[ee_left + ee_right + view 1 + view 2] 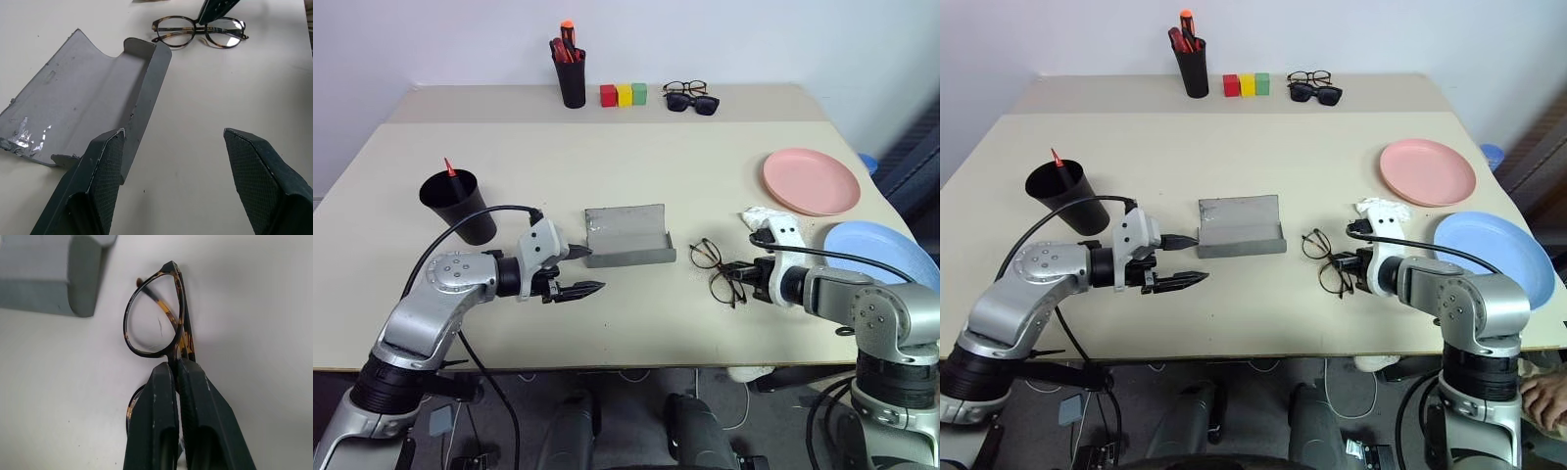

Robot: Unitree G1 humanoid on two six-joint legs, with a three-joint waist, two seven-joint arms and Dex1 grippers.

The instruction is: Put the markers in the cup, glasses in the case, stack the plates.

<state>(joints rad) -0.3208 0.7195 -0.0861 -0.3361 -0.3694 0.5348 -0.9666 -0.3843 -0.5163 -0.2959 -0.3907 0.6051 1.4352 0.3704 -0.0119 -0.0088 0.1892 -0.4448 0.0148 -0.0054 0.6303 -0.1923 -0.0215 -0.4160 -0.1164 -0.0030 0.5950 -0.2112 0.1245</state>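
Beige table [607, 157] against white wall; left claw [579, 271] apart, right claw [741, 274] clamped on glasses [717, 269].

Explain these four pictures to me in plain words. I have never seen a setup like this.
This is a humanoid robot with two arms, each ending in a two-fingered gripper. The two wide pictures come from cameras in its head, looking down on a table. The two close-ups come from cameras on its wrists.

The right gripper is shut on the glasses at the bridge. The left gripper is open, beside the open grey case.

Also on the table: a black cup with a red marker in it, a pink plate, a blue plate, a pen holder, three coloured blocks and two more pairs of glasses.
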